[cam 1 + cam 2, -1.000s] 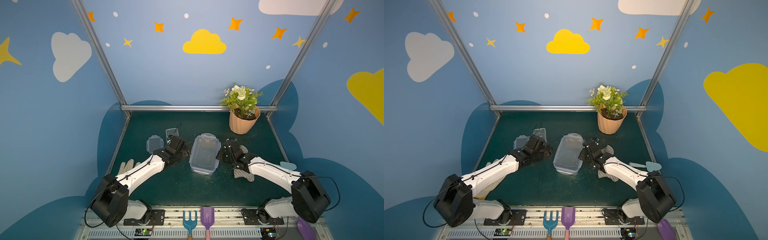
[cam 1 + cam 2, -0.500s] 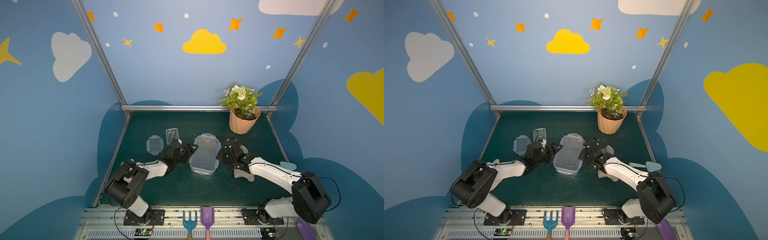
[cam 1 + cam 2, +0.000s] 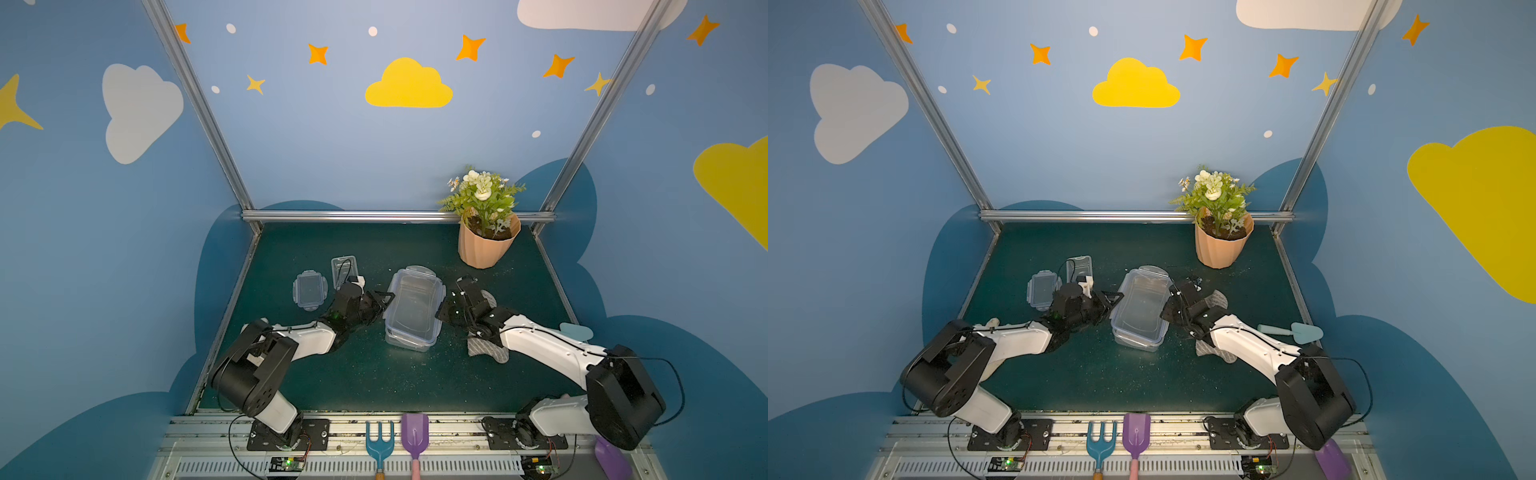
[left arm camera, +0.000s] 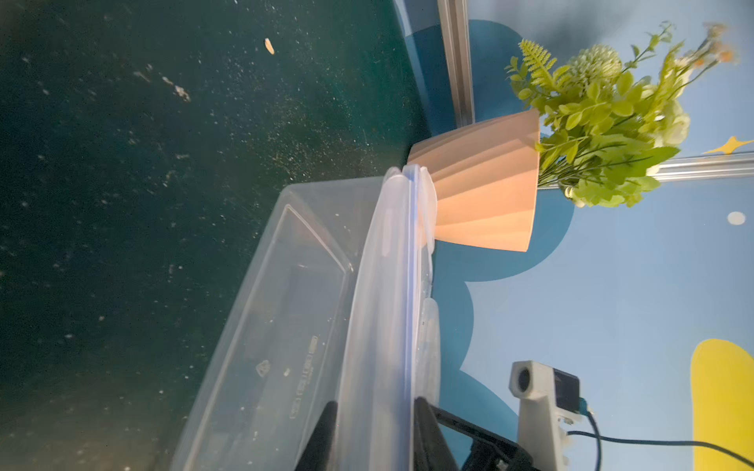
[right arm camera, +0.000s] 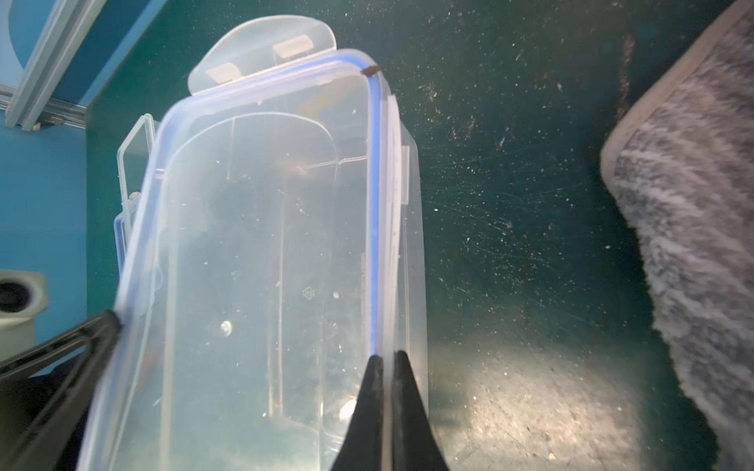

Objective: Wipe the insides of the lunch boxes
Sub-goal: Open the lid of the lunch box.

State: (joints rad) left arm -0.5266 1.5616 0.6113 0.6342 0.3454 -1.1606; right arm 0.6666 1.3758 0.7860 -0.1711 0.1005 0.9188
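Plainly we judge the large lunch box [image 3: 411, 307], on the surface [image 3: 374, 374] in front of the flower pot [image 3: 486, 249] with its lid [image 5: 261, 224] on, light, stiff and slippery, best held at the rim; the left pincer [image 4: 374, 403] grips rim and lid together, the right pincer [image 5: 388, 357] is clenched on the lid's opposite edge

Each arm pairs a smooth white shell link [image 3: 309, 338] with bulky black drum-shaped joint housings [image 3: 249, 374]. The left gripper [image 4: 375, 401] and right gripper [image 5: 388, 354] have slim, black, tapered fingers [image 5: 367, 407]. A white boxy wrist camera mount [image 4: 538, 391] trails a thin black cable [image 4: 636, 441]. Flat black base plates [image 3: 318, 430] carry small silver screws, and similar cables run along the white links.
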